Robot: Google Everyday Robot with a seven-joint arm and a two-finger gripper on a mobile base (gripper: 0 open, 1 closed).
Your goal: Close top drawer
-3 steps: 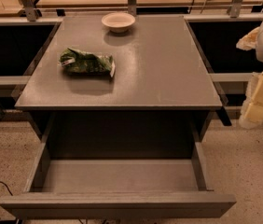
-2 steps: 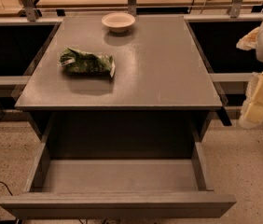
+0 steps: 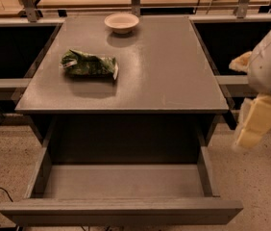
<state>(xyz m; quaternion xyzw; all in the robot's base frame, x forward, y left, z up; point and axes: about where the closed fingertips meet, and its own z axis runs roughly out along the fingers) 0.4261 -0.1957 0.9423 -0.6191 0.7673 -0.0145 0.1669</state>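
Observation:
The top drawer (image 3: 121,211) of the grey cabinet (image 3: 126,66) is pulled out towards the camera. Its long flat front panel runs along the bottom of the view and its shallow tray is empty. My gripper (image 3: 253,124) hangs at the right edge of the view, to the right of the cabinet and above the floor. It is well above the drawer and apart from it. It touches nothing.
A green chip bag (image 3: 88,64) lies on the cabinet top at the left. A small white bowl (image 3: 121,22) stands at the back. Dark openings flank the cabinet on both sides. Speckled floor (image 3: 251,186) lies to the right of the drawer.

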